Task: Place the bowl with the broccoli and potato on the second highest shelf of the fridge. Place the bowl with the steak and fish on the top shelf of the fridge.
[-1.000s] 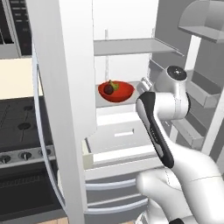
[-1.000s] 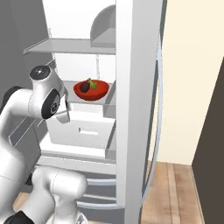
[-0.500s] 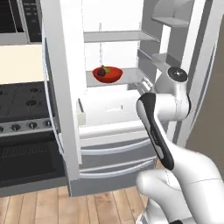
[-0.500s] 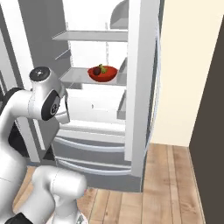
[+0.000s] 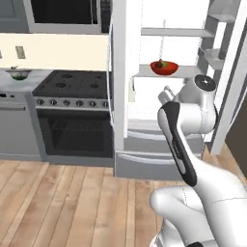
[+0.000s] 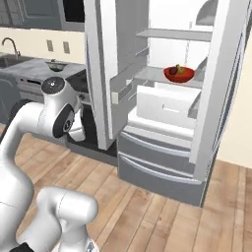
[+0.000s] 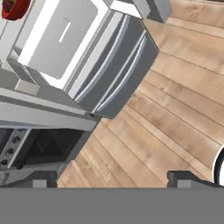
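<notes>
A red bowl (image 6: 179, 75) stands in the open fridge (image 6: 162, 147), with the yellow-green broccoli (image 6: 183, 70) and the dark potato (image 6: 173, 70) in it. It rests on the shelf (image 6: 147, 75) one level below the upper board (image 6: 170, 34). The same bowl (image 5: 164, 67) shows far ahead in the left base view and at a corner (image 7: 15, 8) of the hand view. My gripper (image 7: 116, 180) is open and empty, well back from the fridge and pointing down at the wood floor. I cannot make out the steak or the fish.
A black stove (image 5: 72, 84) with its oven stands left of the fridge. A small dark bowl (image 5: 19, 75) sits on the grey counter (image 5: 9, 89) beside it, contents too small to tell. A white fridge drawer (image 7: 59, 41) is pushed in. Wood floor (image 5: 67, 202) lies ahead.
The whole picture has shifted: the base has backed away from the fridge, bringing stove, counter and floor into view. The red bowl stays on its shelf. The gripper stays open.
</notes>
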